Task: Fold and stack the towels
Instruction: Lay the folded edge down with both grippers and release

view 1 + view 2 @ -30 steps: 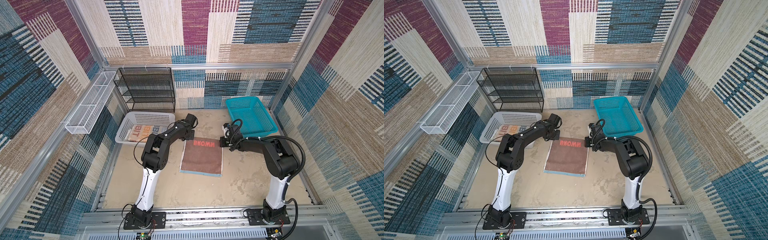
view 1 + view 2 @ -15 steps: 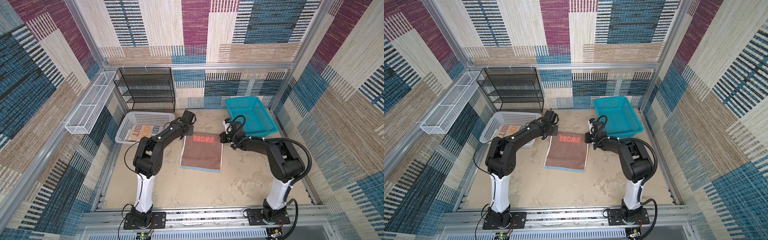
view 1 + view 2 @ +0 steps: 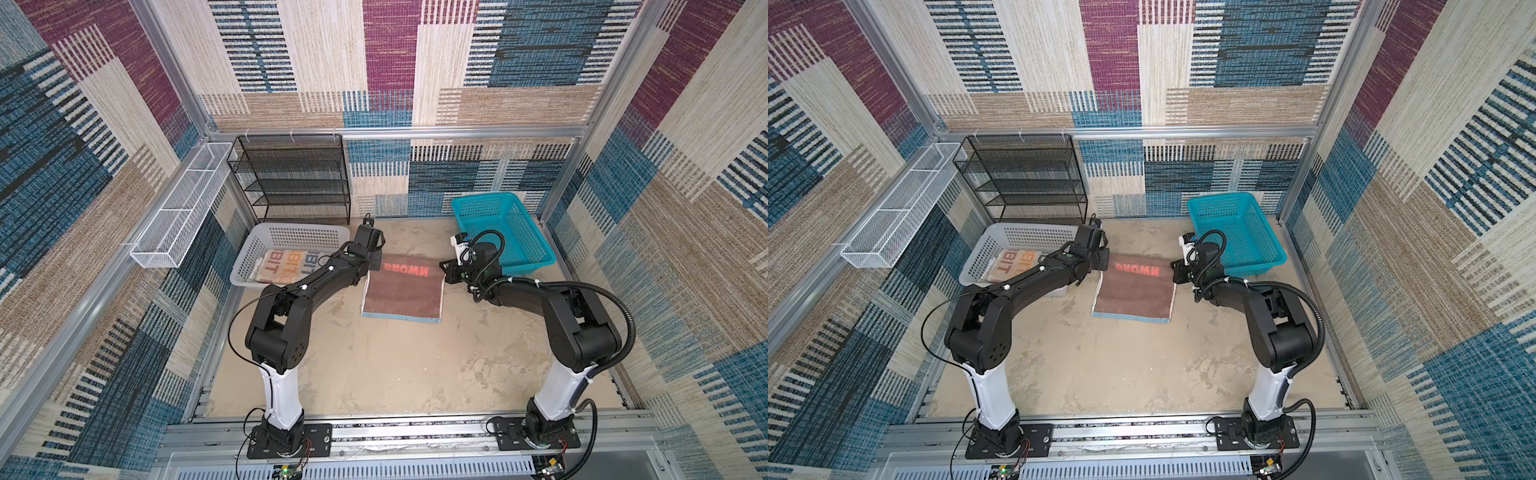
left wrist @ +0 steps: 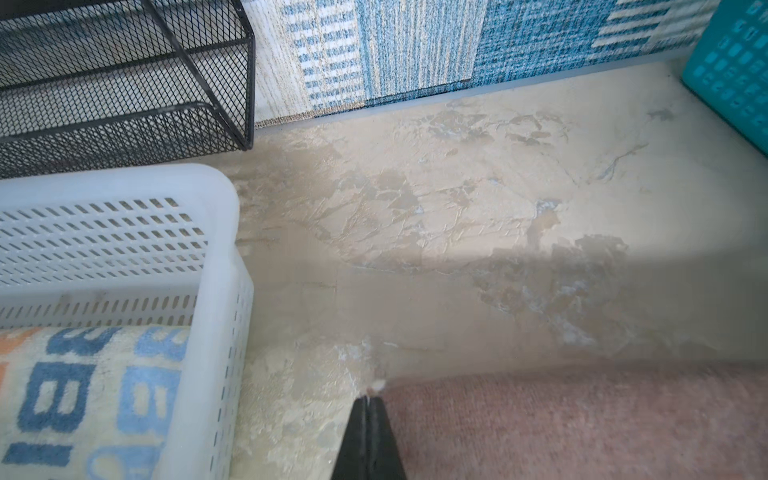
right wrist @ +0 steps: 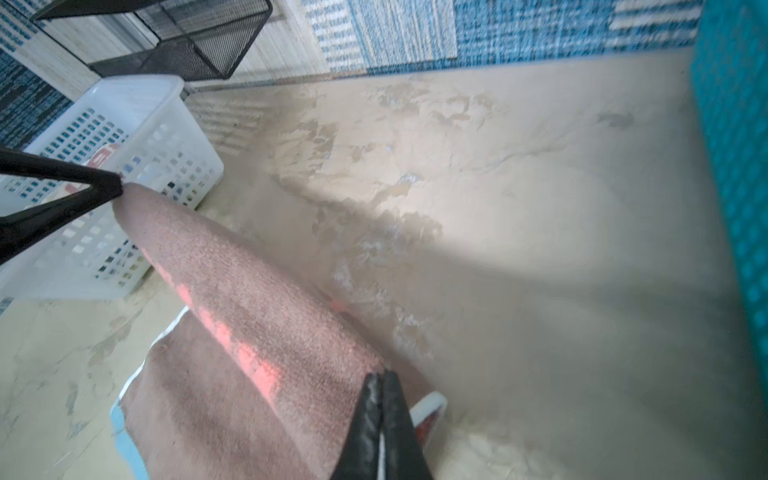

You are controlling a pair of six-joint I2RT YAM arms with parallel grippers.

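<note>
Pinching the far corners of the brown towel [image 3: 401, 286], my left fingers [image 4: 357, 440] and right fingers [image 5: 365, 415] both clamped tight, so I can carry that edge over into a fold. It drapes onto the worktop [image 3: 374, 365] between white basket [image 3: 299, 227] and teal basket [image 3: 486, 198]: coral lettering, pale blue hem.

We see a black mesh rack [image 3: 297, 178] against the back wall. A white perforated basket [image 3: 299, 227] sits just in front of the rack. A white wire tray [image 3: 178, 216] is wall-mounted beside it, and a teal basket [image 3: 484, 199] sits well apart.
</note>
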